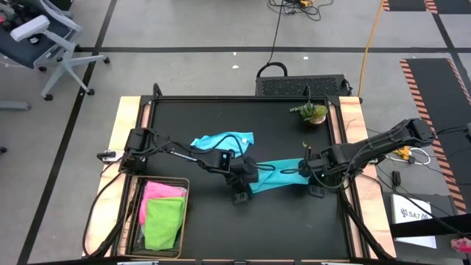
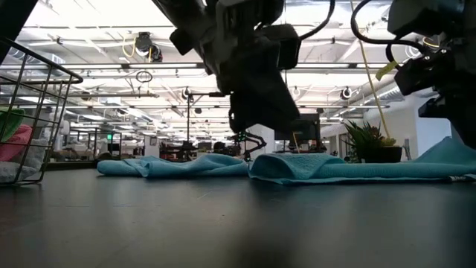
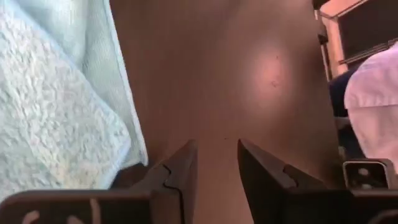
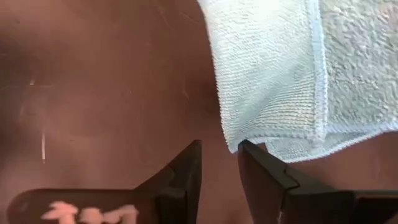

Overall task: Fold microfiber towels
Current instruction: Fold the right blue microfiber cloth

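Teal towel (image 1: 276, 177) folded mid-table; left gripper (image 1: 241, 193) and right gripper (image 1: 318, 188) at its ends, jaws parted, empty

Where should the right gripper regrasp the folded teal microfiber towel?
At the folded teal microfiber towel's free corner nearest the right gripper, coming in low from the table's right side. The layered edges meet there and lie flat on the black table, so both layers probably pinch together.
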